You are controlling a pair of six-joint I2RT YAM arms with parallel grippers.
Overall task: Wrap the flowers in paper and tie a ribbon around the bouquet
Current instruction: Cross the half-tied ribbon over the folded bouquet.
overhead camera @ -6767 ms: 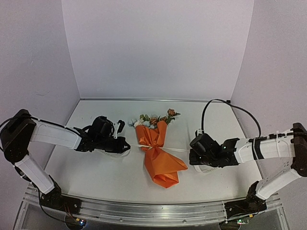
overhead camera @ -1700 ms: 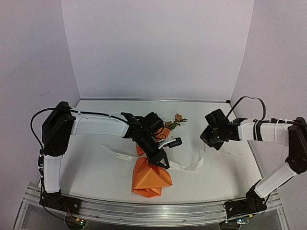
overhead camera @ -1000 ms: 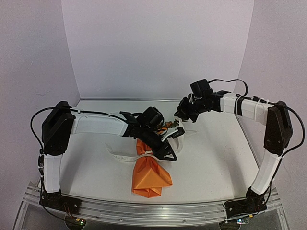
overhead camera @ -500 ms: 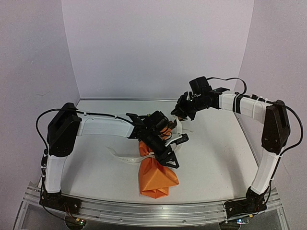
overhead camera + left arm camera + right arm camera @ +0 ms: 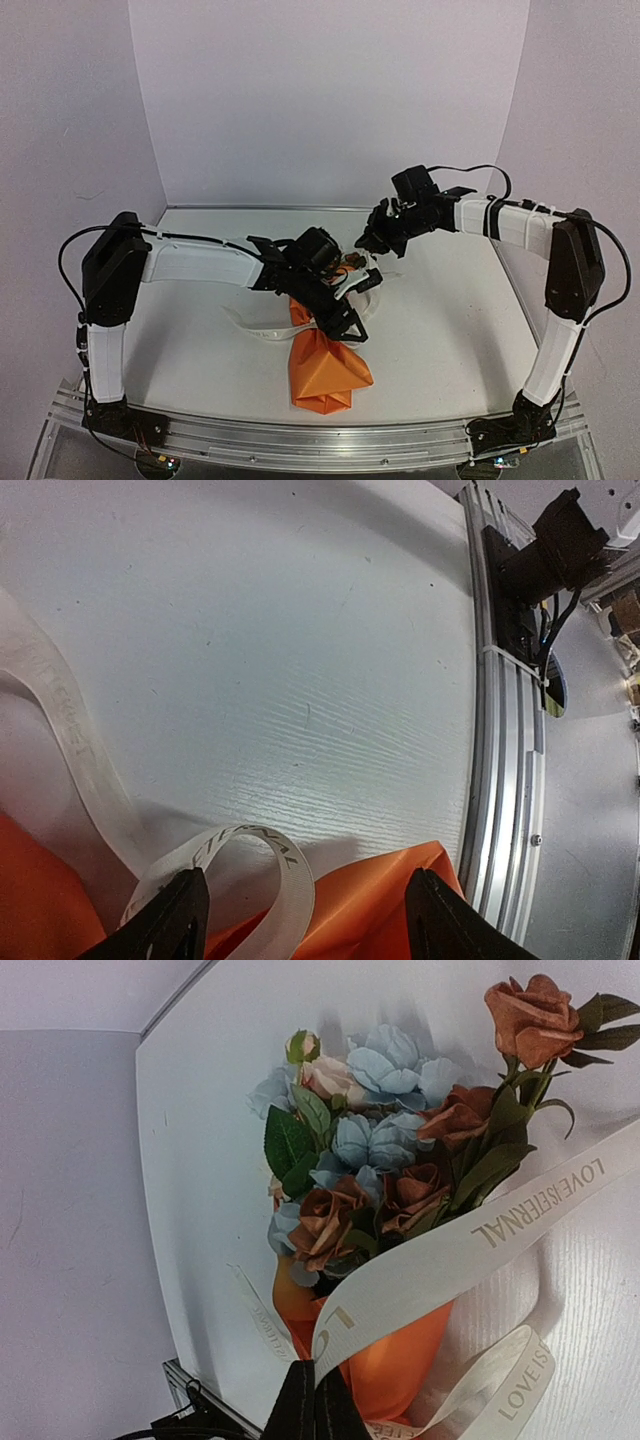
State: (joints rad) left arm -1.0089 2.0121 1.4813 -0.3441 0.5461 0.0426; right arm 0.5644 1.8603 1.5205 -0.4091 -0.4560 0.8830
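Observation:
The bouquet lies mid-table, a cone of orange paper (image 5: pixel 322 368) with the pale blue, pink and rust flowers (image 5: pixel 380 1175) sticking out of its wide end. The cream printed ribbon (image 5: pixel 480 1235) crosses in front of the blooms. My right gripper (image 5: pixel 315 1400) is shut on one end of it, held above the flower end (image 5: pixel 368 240). My left gripper (image 5: pixel 348 312) hovers over the cone's middle, open. In the left wrist view a loop of ribbon (image 5: pixel 255 855) and orange paper (image 5: pixel 385 900) lie between its fingers (image 5: pixel 170 920), not pinched. A loose ribbon tail (image 5: pixel 250 328) trails left.
An aluminium rail (image 5: pixel 300 435) runs along the table's front edge, close to the cone's narrow end. Lilac walls enclose the back and both sides. The right arm's black cable (image 5: pixel 480 172) loops above its forearm.
My left gripper's jaws have spread wider over the bouquet. The right gripper, still shut on the ribbon, has shifted slightly left. The bouquet has stayed put over the last half second.

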